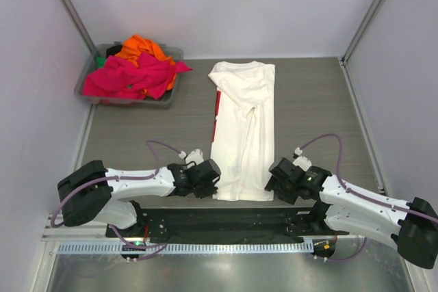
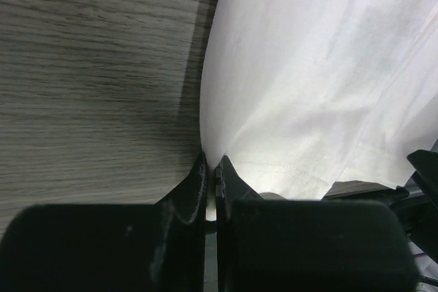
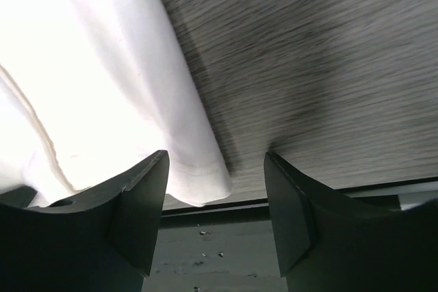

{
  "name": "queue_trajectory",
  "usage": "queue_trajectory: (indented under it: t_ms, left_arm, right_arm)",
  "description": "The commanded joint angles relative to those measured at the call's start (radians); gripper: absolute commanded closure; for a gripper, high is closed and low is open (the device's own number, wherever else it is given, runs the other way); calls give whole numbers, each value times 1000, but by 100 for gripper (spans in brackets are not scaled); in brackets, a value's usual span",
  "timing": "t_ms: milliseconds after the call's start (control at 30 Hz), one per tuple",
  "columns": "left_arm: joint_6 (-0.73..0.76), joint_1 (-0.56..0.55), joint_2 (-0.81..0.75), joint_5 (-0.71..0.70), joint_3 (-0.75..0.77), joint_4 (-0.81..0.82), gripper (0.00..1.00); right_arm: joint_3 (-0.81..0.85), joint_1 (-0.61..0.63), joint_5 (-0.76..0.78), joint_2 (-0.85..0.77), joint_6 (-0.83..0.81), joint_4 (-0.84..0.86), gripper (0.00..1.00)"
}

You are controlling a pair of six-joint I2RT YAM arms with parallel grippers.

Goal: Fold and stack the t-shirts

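Note:
A cream-white t-shirt (image 1: pixel 243 128) lies folded lengthwise in a long strip down the middle of the table, a red print showing at its left edge. My left gripper (image 1: pixel 213 181) is at the strip's near left corner, shut on the cloth (image 2: pixel 301 87); a sliver of white shows between the jaws. My right gripper (image 1: pixel 272 184) is at the near right corner, open, and the shirt's hem corner (image 3: pixel 198 182) lies between its fingers (image 3: pixel 144 196), unpinched. Hot pink (image 1: pixel 126 76) and orange (image 1: pixel 140 47) t-shirts are piled in the bin.
A grey plastic bin (image 1: pixel 171 94) stands at the far left corner. Pale walls close in the table on three sides. The table's near edge with a black rail (image 1: pixel 219 220) runs just below both grippers.

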Motion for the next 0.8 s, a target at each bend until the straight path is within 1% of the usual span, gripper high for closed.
queue_trajectory:
  t_ms: [0,33,67,100,133,200,267,300,367,400,467,500,567,600,700,767]
  left_arm:
    - [-18,-2,14,0,-1,-6,100]
    - [-18,-2,12,0,-1,-6,100]
    - [-22,-2,11,1,-1,-6,100]
    - [-21,-2,3,1,-1,-5,100]
    - [-22,-2,1,1,1,-5,100]
    - [-24,-3,-9,7,4,-6,100]
    - [-25,-10,-17,11,8,-9,100]
    - [-28,-20,-22,11,25,-29,100]
    - [-30,-34,-32,-9,57,-84,100]
    - [-27,-49,-35,-17,102,-156,100]
    - [-19,-60,-49,-42,151,-228,100]
    - [-13,-63,-55,-46,195,-283,100]
    - [9,-63,-69,-78,238,-333,100]
    - [19,-60,-71,-92,286,-376,100]
    - [70,-40,-57,-134,390,-455,100]
    - [120,-20,-36,-146,456,-483,100]
  right_arm:
    - [-14,36,43,7,53,66,37]
    - [-19,54,48,7,62,75,39]
    - [-27,60,50,7,67,80,45]
    - [-31,65,50,5,73,83,48]
    - [-37,77,48,5,77,95,54]
    - [-54,89,44,-5,84,111,75]
    - [-56,106,39,-13,85,109,89]
    - [-53,112,40,-25,87,102,99]
    - [-28,134,51,-39,105,56,99]
    - [-13,142,62,-59,116,-5,99]
    - [45,158,88,-85,134,-64,99]
    - [67,160,118,-102,137,-120,99]
    - [137,160,155,-127,137,-167,99]
    - [160,160,200,-131,131,-194,99]
    - [234,159,279,-119,79,-196,99]
    - [303,154,321,-84,47,-199,99]
